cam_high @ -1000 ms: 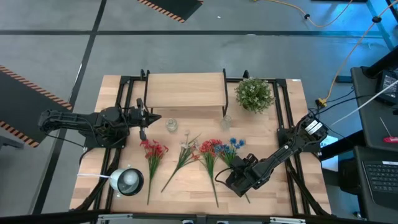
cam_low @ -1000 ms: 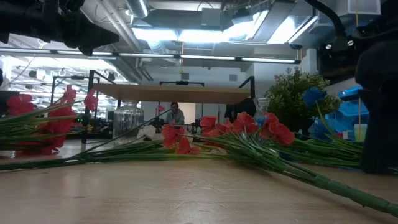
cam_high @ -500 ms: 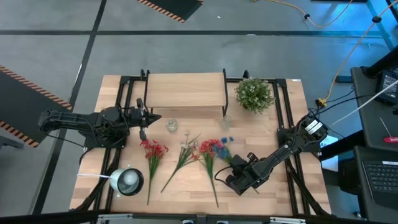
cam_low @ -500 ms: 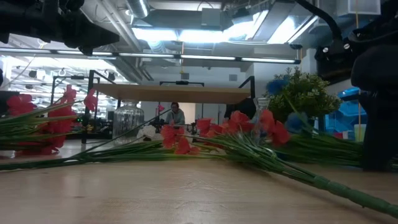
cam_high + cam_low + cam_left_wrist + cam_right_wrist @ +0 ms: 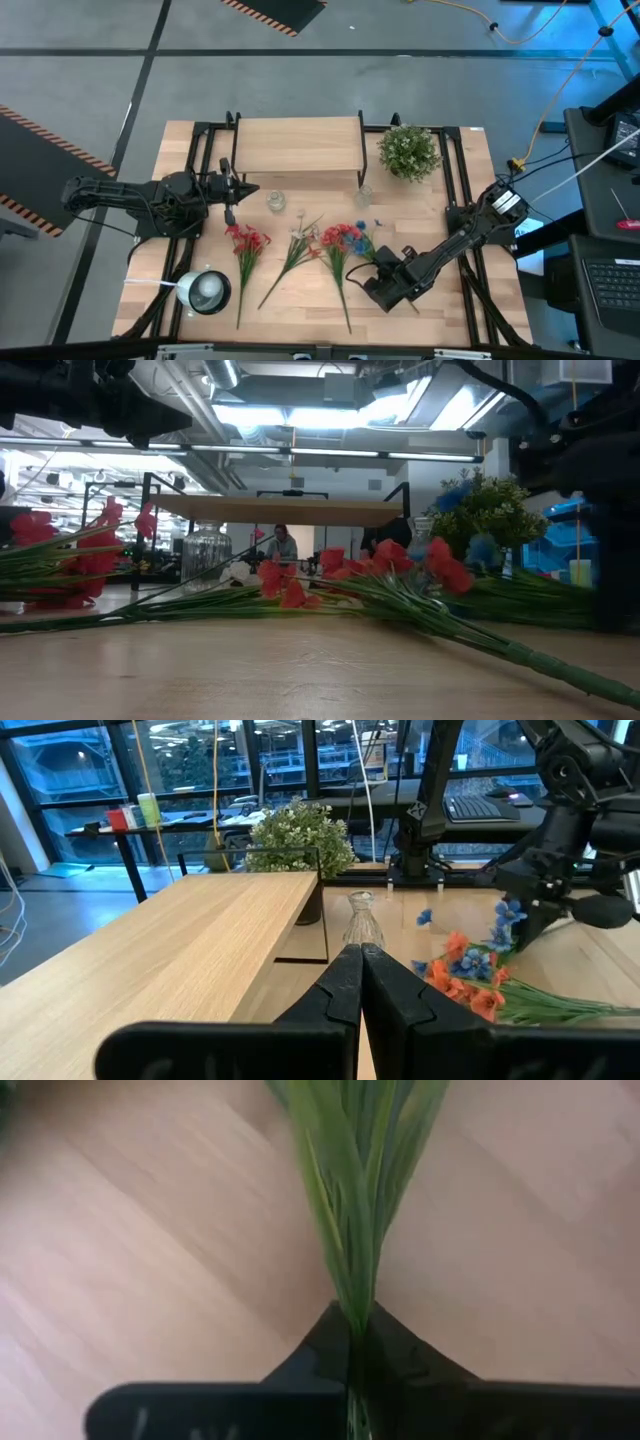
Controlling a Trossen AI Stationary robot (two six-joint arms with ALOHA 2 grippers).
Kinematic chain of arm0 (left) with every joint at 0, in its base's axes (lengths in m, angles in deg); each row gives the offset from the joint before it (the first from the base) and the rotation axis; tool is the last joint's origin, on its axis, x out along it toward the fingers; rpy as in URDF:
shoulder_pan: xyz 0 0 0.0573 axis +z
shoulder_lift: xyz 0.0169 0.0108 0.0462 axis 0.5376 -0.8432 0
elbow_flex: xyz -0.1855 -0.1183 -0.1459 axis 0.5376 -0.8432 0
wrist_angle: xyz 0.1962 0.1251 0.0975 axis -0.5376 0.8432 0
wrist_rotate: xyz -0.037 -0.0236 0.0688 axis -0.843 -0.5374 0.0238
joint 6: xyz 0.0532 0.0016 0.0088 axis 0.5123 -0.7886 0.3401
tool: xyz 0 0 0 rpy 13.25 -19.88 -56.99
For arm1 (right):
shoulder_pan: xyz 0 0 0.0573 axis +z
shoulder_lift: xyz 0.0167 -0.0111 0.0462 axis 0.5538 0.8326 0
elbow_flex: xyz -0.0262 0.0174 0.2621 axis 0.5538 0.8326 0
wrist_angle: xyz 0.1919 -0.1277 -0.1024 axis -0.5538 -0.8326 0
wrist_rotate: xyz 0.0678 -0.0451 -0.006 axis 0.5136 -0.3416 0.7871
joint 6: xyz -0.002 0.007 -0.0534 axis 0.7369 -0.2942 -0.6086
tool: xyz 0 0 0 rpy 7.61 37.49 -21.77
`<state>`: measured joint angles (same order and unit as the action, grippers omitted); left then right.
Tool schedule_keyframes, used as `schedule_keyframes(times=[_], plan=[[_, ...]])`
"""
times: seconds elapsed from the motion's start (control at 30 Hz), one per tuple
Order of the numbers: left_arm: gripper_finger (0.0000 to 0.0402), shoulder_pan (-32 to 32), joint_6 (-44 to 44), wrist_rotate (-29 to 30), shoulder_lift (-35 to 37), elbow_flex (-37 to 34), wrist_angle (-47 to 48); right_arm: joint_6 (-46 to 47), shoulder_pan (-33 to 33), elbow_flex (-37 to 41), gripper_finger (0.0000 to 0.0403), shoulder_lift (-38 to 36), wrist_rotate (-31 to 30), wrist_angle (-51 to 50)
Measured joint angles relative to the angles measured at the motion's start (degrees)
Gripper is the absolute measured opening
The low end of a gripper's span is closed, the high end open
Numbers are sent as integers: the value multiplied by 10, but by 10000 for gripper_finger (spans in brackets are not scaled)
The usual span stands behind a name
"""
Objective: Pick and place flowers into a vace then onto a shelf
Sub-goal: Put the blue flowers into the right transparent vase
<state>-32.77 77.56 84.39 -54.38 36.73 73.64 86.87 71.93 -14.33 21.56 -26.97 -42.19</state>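
Green stem of the blue flower (image 5: pixel 366 238) pinched in the right gripper (image 5: pixel 385 272)

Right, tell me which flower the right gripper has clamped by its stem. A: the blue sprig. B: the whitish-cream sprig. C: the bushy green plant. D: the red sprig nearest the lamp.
A: the right gripper is shut on the green stem of the blue sprig, whose blooms are lifted off the table in the left wrist view, while the red sprig and whitish-cream sprig lie flat.
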Motion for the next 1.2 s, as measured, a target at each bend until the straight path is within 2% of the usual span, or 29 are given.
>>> schedule_keyframes(times=[0.43,0.77,1.0,1.2], plan=[[4,0,0,0,0,0,1,38,7,-1,6,-58,-17,-104],[4,0,0,0,0,0,2,79,43,-1,6,-115,-25,-148],[4,0,0,0,0,0,2,113,80,-2,6,-151,-110,-164],[4,0,0,0,0,0,2,145,89,-2,6,-159,-117,-200]])
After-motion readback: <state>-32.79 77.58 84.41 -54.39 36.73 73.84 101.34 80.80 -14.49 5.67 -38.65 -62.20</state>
